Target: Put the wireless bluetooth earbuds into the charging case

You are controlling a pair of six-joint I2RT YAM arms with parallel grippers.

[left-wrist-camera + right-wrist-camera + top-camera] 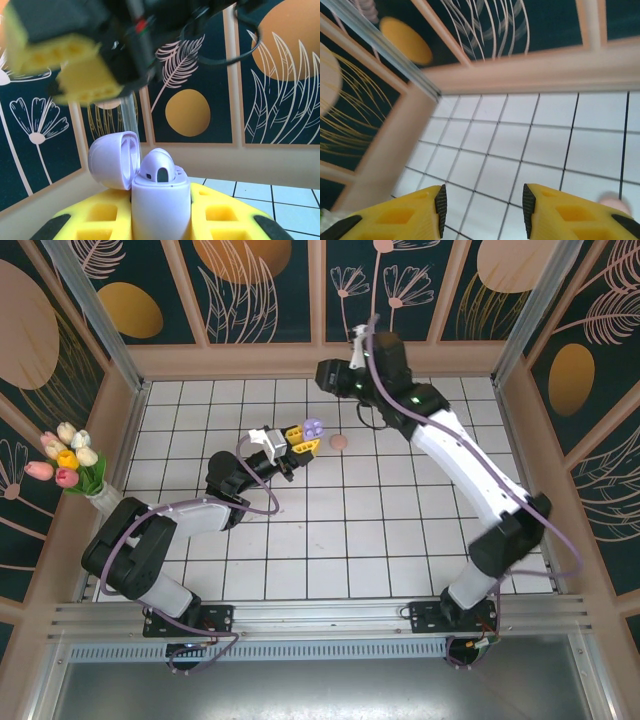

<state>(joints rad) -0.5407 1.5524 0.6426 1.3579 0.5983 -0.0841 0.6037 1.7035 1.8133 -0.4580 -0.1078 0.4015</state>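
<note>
My left gripper (304,439) is shut on a pale purple charging case (160,205), holding it upright between its yellow fingers (222,212) above the tiled floor. The case (313,428) has its lid (112,160) swung open to the left. A purple earbud (157,169) sits in the case, its rounded top sticking out. My right gripper (482,207) is open with nothing between its pads, only white tiles under it. Its blurred yellow fingers (65,65) hang above and to the left of the case in the left wrist view.
A small pink round thing (340,441) lies on the tiles just right of the case, and is a pink blur (616,201) beside my right finger. A vase of tulips (68,462) stands by the left wall. Patterned walls (250,280) enclose the floor.
</note>
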